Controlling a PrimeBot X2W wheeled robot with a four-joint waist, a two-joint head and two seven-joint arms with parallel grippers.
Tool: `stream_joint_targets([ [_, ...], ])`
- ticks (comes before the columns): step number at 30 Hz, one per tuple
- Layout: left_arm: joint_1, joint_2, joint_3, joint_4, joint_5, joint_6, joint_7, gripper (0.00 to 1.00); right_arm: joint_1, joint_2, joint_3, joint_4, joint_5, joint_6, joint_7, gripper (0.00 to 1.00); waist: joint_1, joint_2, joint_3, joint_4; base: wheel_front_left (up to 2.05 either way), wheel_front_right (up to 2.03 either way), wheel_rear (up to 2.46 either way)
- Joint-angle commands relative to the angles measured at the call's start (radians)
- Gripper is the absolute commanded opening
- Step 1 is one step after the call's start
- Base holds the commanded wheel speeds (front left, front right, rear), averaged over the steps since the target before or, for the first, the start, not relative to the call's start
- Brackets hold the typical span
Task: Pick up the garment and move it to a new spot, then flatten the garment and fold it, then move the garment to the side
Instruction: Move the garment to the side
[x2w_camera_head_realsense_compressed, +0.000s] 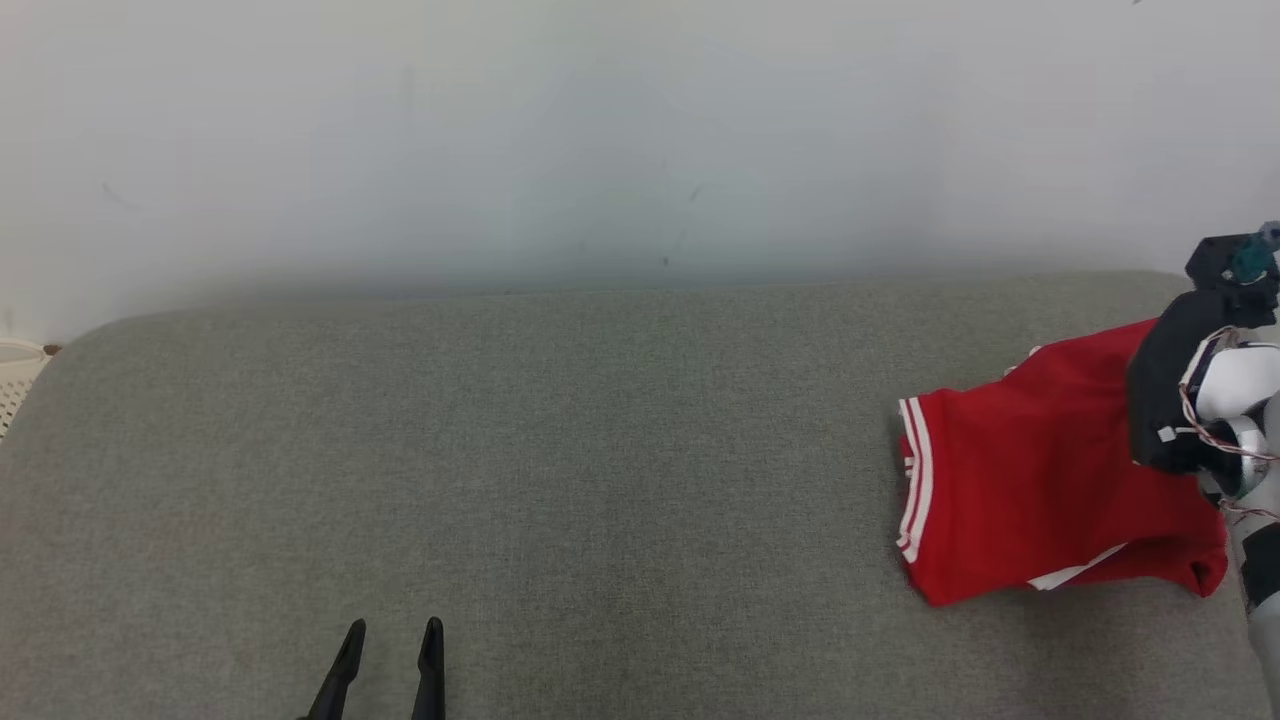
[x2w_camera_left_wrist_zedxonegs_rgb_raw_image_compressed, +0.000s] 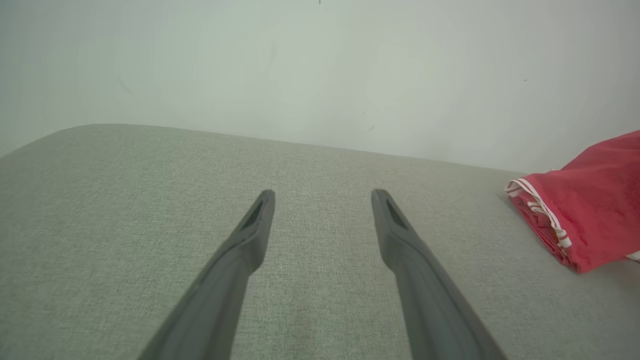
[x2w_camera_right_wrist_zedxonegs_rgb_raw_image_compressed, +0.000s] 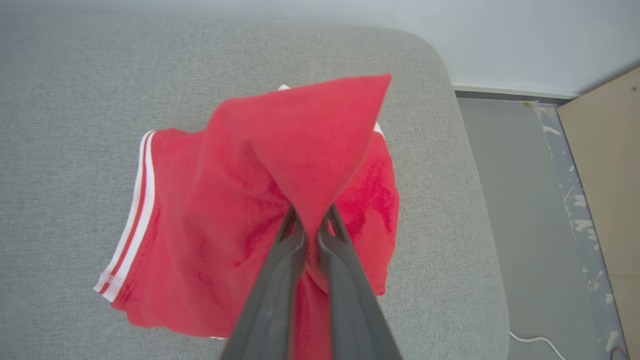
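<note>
The garment (x2w_camera_head_realsense_compressed: 1030, 470) is red with white stripes along one hem and lies at the right end of the grey cushion (x2w_camera_head_realsense_compressed: 600, 480). In the right wrist view my right gripper (x2w_camera_right_wrist_zedxonegs_rgb_raw_image_compressed: 311, 216) is shut on a fold of the garment (x2w_camera_right_wrist_zedxonegs_rgb_raw_image_compressed: 280, 165), and that part is pulled up into a peak while the rest rests on the cushion. The right arm's dark wrist covers part of the cloth in the head view. My left gripper (x2w_camera_head_realsense_compressed: 392, 640) stands open over bare cushion at the lower left, far from the garment (x2w_camera_left_wrist_zedxonegs_rgb_raw_image_compressed: 590, 205), with nothing between its fingers (x2w_camera_left_wrist_zedxonegs_rgb_raw_image_compressed: 255, 220).
A pale wall (x2w_camera_head_realsense_compressed: 640, 130) rises behind the cushion. The cushion's rounded right edge (x2w_camera_right_wrist_zedxonegs_rgb_raw_image_compressed: 480, 200) drops to a grey floor (x2w_camera_right_wrist_zedxonegs_rgb_raw_image_compressed: 520, 210) with a wooden panel (x2w_camera_right_wrist_zedxonegs_rgb_raw_image_compressed: 605, 175) and a white cable (x2w_camera_right_wrist_zedxonegs_rgb_raw_image_compressed: 535, 340). A white perforated basket (x2w_camera_head_realsense_compressed: 15, 375) sits at the far left.
</note>
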Motion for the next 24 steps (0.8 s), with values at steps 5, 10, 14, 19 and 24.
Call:
stream_joint_targets([
  [5, -0.008, 0.012, -0.008, 0.002, 0.019, 0.001, -0.003, 1.00, 0.005, -0.031, -0.118, -0.006, -0.099, -0.002, -0.037, 0.00, -0.0001, -0.0001, 0.015, 0.027, 0.00, 0.00, 0.00],
  [10, -0.012, 0.034, -0.023, -0.002, 0.028, 0.001, -0.003, 1.00, -0.004, -0.041, -0.244, 0.031, -0.192, -0.002, -0.098, 0.00, -0.0001, -0.0001, 0.041, 0.054, 0.00, 0.00, 0.00],
  [14, -0.027, 0.051, -0.041, -0.011, 0.033, 0.001, -0.003, 1.00, -0.013, -0.059, -0.343, 0.031, -0.288, -0.002, -0.149, 0.00, -0.0001, -0.0001, 0.082, 0.078, 0.00, 0.00, 0.00],
  [19, -0.017, 0.058, -0.062, -0.069, 0.053, 0.008, 0.017, 1.00, 0.006, -0.076, -0.408, 0.027, -0.407, -0.002, -0.196, 0.00, -0.0001, -0.0001, 0.129, 0.099, 0.00, 0.00, 0.00],
  [24, -0.023, 0.069, -0.069, -0.111, 0.057, 0.015, 0.040, 1.00, 0.040, -0.070, -0.440, 0.029, -0.482, -0.002, -0.215, 0.85, -0.0001, -0.0001, 0.153, 0.102, 0.00, 0.00, 0.00],
])
